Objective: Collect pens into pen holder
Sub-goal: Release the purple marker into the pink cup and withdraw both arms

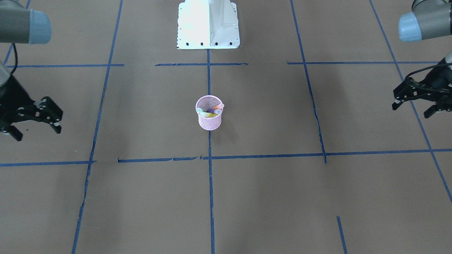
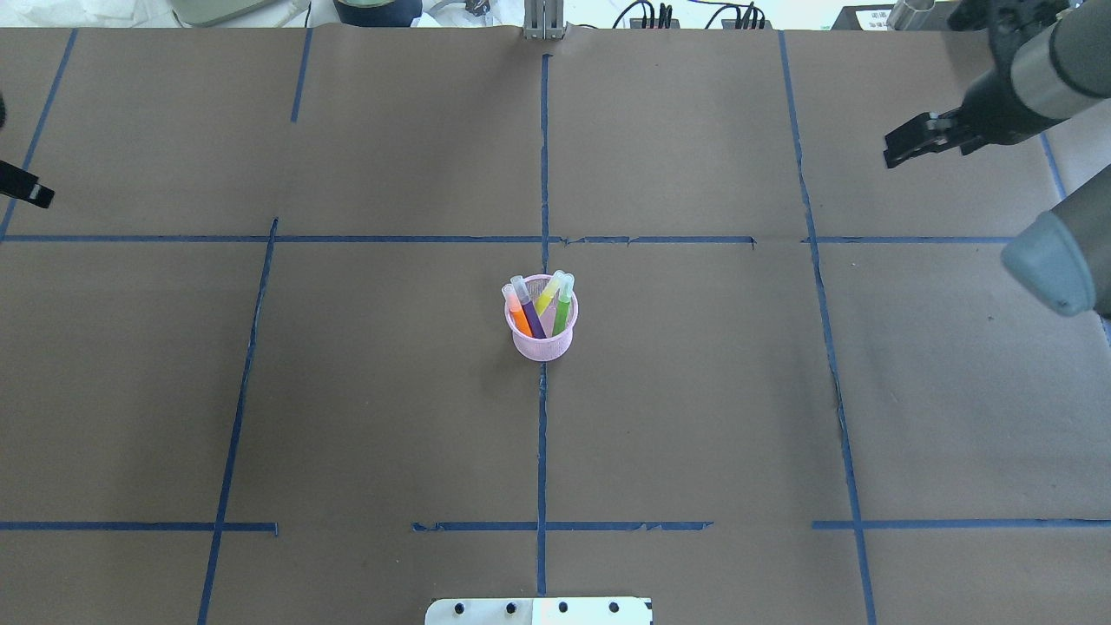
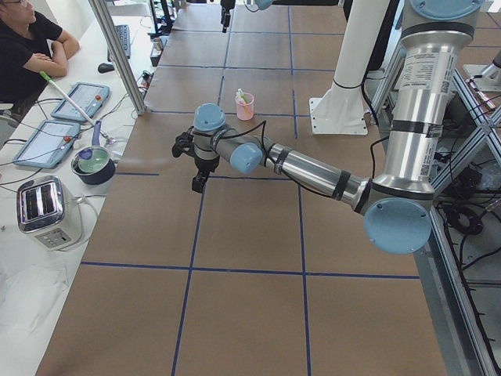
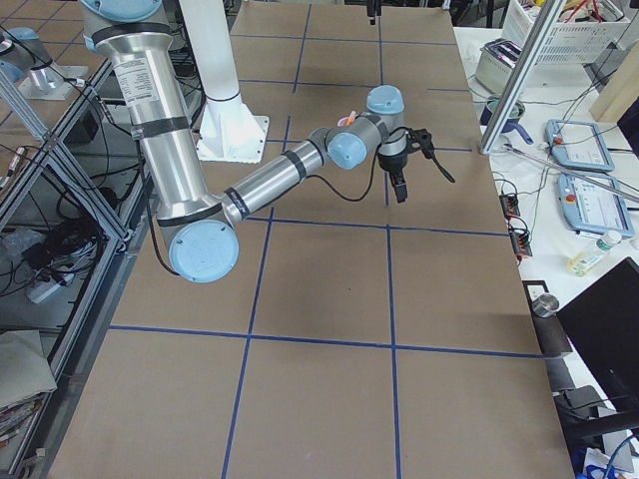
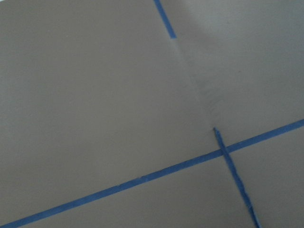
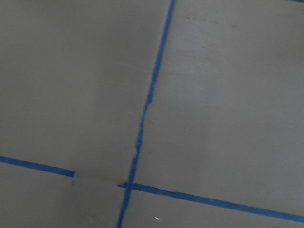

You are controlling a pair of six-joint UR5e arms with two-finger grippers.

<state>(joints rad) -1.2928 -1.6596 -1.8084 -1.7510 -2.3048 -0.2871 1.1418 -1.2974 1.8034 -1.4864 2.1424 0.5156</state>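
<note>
The pink wire-mesh pen holder (image 2: 542, 344) stands upright at the table's middle, on the central blue tape line; it also shows in the front view (image 1: 210, 122) and the left view (image 3: 245, 107). An orange pen (image 2: 519, 319), a purple pen (image 2: 531, 318), a yellow pen (image 2: 547, 297) and a green pen (image 2: 562, 312) stand inside it, cap ends up. My left gripper (image 1: 413, 109) hangs open and empty far off at the table's left side. My right gripper (image 1: 37, 132) hangs open and empty far off at the right side. Both wrist views show only brown paper and tape.
The white robot base (image 1: 208, 24) stands at the table's robot-side edge. Blue tape lines (image 2: 542, 434) grid the brown paper. Beyond the far edge a side bench holds a toaster (image 3: 47, 211) and tablets (image 3: 47, 141); a person (image 3: 27, 47) sits there.
</note>
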